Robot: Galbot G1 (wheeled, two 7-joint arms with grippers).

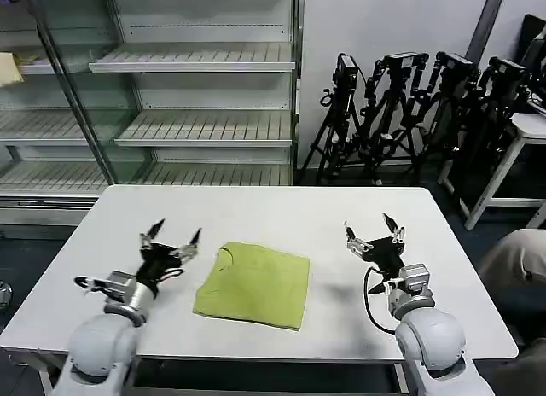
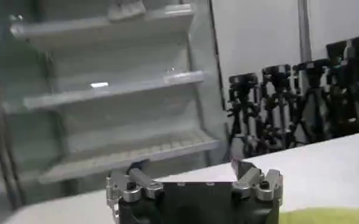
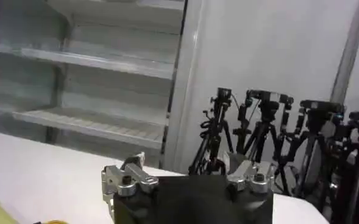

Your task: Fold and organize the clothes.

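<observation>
1. Your left gripper (image 1: 175, 235) hovers over the white table (image 1: 273, 210), fingers spread wide, holding nothing.
2. Your lime-green T-shirt (image 1: 254, 284) lies folded into a neat rectangle, centred near the table's front edge.
3. Your right gripper (image 1: 374, 229) is wide too, empty; tripods (image 1: 401, 114) stand behind.
</observation>
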